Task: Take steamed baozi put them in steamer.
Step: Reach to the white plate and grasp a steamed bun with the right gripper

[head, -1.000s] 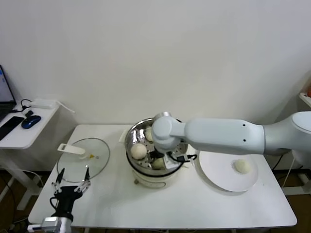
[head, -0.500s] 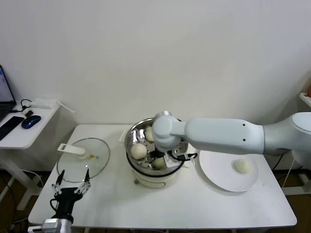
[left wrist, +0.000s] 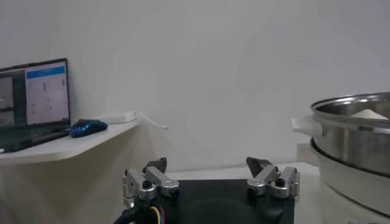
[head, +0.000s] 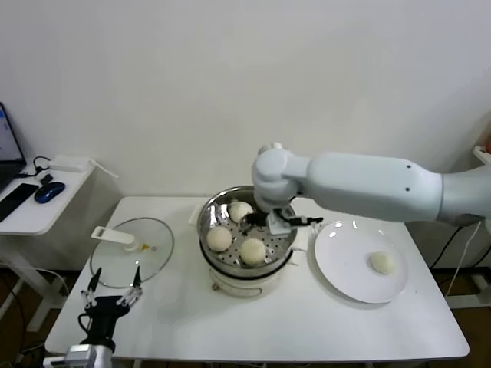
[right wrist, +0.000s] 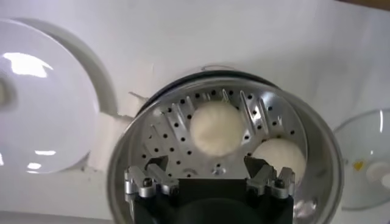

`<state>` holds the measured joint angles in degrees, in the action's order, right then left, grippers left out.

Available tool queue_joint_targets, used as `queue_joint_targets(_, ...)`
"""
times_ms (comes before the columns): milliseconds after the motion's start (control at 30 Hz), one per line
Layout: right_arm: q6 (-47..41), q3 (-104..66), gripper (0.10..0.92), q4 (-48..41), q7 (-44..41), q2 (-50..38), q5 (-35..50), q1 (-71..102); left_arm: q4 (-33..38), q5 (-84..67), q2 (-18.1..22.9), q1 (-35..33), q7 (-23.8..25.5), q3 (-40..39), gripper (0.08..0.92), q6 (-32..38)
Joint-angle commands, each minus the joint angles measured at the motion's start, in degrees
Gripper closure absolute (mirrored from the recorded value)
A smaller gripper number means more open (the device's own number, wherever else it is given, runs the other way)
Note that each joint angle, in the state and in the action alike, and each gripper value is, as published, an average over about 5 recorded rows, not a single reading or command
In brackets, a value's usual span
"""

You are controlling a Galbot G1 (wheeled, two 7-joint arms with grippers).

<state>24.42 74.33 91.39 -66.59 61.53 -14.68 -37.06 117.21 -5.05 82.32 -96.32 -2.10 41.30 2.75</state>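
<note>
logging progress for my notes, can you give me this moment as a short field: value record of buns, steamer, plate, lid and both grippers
baozi in steamer: three baozi lie on the perforated floor of the steamer
baozi left: one on the white plate
right gripper: open, empty, above the steamer's right side
left gripper: open, idle, low at the table's front left
glass lid: off, flat on the table left of the steamer
done: three of four placed

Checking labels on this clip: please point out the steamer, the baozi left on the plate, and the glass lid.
steamer (head: 209, 215), head view, on its steel rim at the left.
baozi on the plate (head: 382, 262), head view, middle of the bun.
glass lid (head: 153, 253), head view, bare glass near its right edge.
</note>
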Motion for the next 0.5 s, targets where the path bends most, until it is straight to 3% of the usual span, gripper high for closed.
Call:
queue_joint_targets(33, -20.9, 14.6, 0.203, -2.6, 2.7, -9.2, 37.2, -16.9, 0.2, 0.0, -0.2, 0.2, 0.0, -0.3, 0.177, -0.1)
queue_joint_targets(133, -28.6, 18.1, 0.203, -4.0, 5.0, -13.4, 46.4, -18.4, 0.4, 0.0, -0.2, 0.3, 0.0, -0.5, 0.177, -0.1)
queue_joint_targets(233, -32.8, 20.2, 0.203, -5.6, 6.8, -18.5, 48.6, -18.4, 0.5, 0.0, -0.3, 0.6, 0.0, -0.8, 0.177, -0.2)
queue_joint_targets(500, -37.3, 15.2, 0.203, -9.2, 8.6, -31.6, 40.8, -9.0, 0.5, 0.3, -0.3, 0.9, 0.1, -1.6, 0.177, -0.3)
